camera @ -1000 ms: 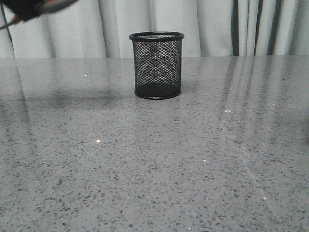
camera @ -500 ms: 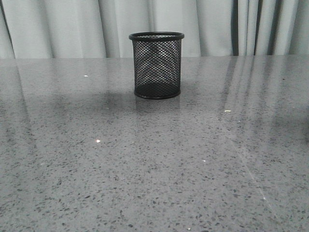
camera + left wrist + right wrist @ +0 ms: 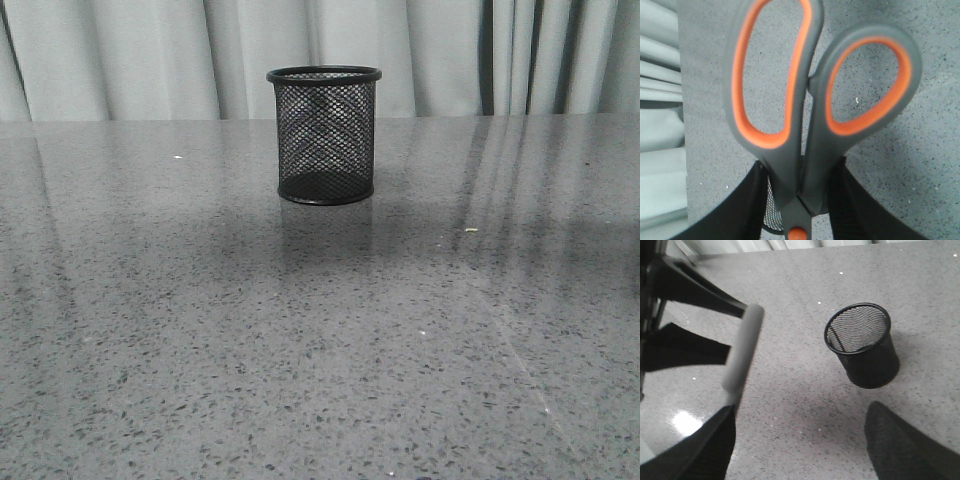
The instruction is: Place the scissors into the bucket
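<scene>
The bucket (image 3: 324, 135), a black wire-mesh cup, stands upright at the middle back of the table. It looks empty in the right wrist view (image 3: 860, 342). In the left wrist view my left gripper (image 3: 800, 167) is shut on the scissors (image 3: 805, 125) just above the orange pivot dot. The grey handles with orange-lined loops point away from the wrist, and the blades are out of view. A bit of the bucket's mesh (image 3: 771, 210) shows behind the left finger. My right gripper (image 3: 801, 412) is open and empty above the table, near the bucket. Neither gripper shows in the front view.
The grey speckled table (image 3: 320, 330) reaches back to pale curtains (image 3: 150, 50). In the right wrist view the dark left arm (image 3: 675, 315) and a blurred light grey bar (image 3: 742, 355) hang over the table beside the bucket.
Earlier the left gripper with the scissors showed at the front view's top left corner; it has since left that view. A shadow has spread around the bucket. The bucket has not moved.
</scene>
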Robot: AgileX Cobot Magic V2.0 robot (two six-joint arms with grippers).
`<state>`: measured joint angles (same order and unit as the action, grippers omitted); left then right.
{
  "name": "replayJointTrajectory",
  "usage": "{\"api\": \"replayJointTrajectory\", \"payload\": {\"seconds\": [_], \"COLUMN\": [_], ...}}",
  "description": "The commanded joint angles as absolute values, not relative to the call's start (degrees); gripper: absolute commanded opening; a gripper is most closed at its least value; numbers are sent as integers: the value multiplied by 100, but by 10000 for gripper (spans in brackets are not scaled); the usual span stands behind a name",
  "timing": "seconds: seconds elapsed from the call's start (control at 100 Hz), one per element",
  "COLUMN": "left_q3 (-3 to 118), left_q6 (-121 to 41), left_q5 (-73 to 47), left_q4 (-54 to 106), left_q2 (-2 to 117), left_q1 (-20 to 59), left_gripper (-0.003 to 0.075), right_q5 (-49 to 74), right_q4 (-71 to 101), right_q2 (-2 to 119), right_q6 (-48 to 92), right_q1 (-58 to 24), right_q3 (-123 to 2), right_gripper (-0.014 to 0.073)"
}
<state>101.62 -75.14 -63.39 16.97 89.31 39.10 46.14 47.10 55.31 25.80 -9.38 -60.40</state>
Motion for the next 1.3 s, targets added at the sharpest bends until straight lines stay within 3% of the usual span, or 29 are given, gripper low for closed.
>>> {"api": "replayJointTrajectory", "payload": {"seconds": [0.0, 0.88, 0.98, 1.1, 1.22, 1.29], "left_q3": [10347, 10347, 10347, 10347, 10347, 10347], "left_q6": [-7299, -7123, -7123, -7112, -7103, -7103], "left_q5": [-5947, -5574, -5574, -5574, -5566, -5566], "left_q4": [1691, 1622, 1622, 1622, 1622, 1622], "left_q2": [8754, 8812, 8812, 8812, 8812, 8812], "left_q1": [4102, 4297, 4297, 4297, 4297, 4297], "left_gripper": [97, 96, 97, 115, 202, 288], "right_q5": [4322, 4322, 4322, 4322, 4322, 4322], "right_q4": [5159, 6471, 6559, 6664, 6664, 6664], "right_q2": [5450, 6294, 6338, 6351, 6361, 6361], "right_q6": [2739, 3400, 3576, 3662, 3672, 3780], "right_q1": [-944, -944, -944, -944, -944, -944], "right_q3": [-6243, -6243, -6243, -6243, -6243, -6243], "right_gripper": [488, 479, 372, 143, -28, -73]}}
